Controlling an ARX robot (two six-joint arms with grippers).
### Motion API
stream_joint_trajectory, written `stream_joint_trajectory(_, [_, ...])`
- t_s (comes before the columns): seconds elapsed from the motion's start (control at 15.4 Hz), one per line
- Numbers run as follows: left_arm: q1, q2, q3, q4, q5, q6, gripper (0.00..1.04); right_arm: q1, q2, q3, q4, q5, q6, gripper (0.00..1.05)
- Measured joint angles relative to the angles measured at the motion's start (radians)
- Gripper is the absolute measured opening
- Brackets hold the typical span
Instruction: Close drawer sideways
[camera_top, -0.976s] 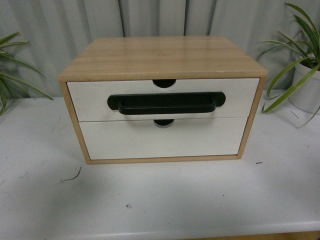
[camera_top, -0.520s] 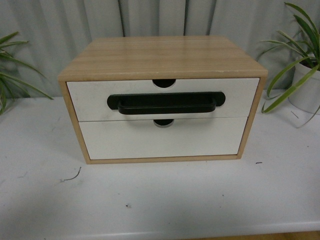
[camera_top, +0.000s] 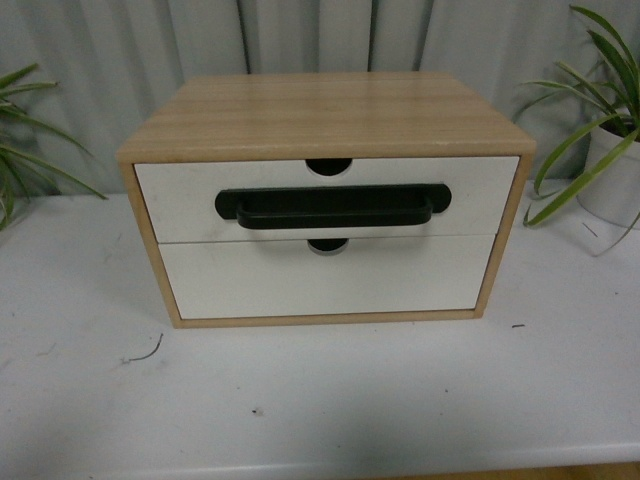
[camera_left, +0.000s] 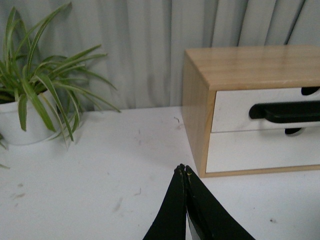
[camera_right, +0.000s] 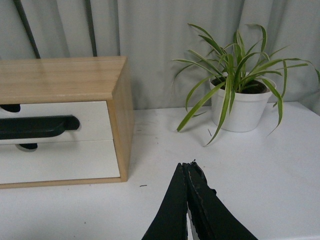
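The drawer (camera_top: 180, 200) is the upper one in a light wood cabinet (camera_top: 325, 115). It has a white front, a long black bar handle (camera_top: 332, 207) and a half-round notch in its top edge. Its front sits flush with the cabinet frame. It also shows in the left wrist view (camera_left: 235, 112) and in the right wrist view (camera_right: 95, 117). My left gripper (camera_left: 182, 169) is shut and empty above the table, short of the cabinet's left front corner. My right gripper (camera_right: 186, 164) is shut and empty, off the cabinet's right side. Neither gripper shows in the front view.
A plain white lower drawer front (camera_top: 325, 277) sits under the handled one. The cabinet stands on a white table (camera_top: 320, 400). A potted plant (camera_right: 240, 107) stands to the right, another (camera_left: 22, 122) to the left. Grey curtains hang behind.
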Motion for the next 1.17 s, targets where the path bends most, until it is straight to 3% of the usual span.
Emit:
stream_joint_trajectory(0.33, [0.0, -0.003, 0.0, 0.006, 0.004, 0.0, 0.02, 0.0, -0.073, -0.022, -0.032, 0.0, 0.0, 0.02])
stream_joint_trajectory(0.39, [0.0, -0.003, 0.0, 0.006, 0.004, 0.0, 0.02, 0.0, -0.1, -0.021, -0.074, 0.0, 0.0, 0.02])
stream_joint_trajectory(0.46, [0.0, -0.003, 0.0, 0.006, 0.003, 0.0, 0.02, 0.0, -0.209, -0.021, -0.216, 0.0, -0.001, 0.02])
stream_joint_trajectory(0.98, [0.0, -0.003, 0.0, 0.006, 0.004, 0.0, 0.02, 0.0, -0.242, -0.021, -0.211, 0.0, -0.001, 0.02])
stream_joint_trajectory(1.04, [0.0, -0.003, 0.0, 0.006, 0.004, -0.001, 0.03, 0.0, -0.242, -0.021, -0.211, 0.0, -0.001, 0.07])
stream_joint_trajectory(1.17, [0.0, -0.003, 0.0, 0.006, 0.004, 0.0, 0.26, 0.0, -0.242, -0.021, -0.211, 0.0, -0.001, 0.32])
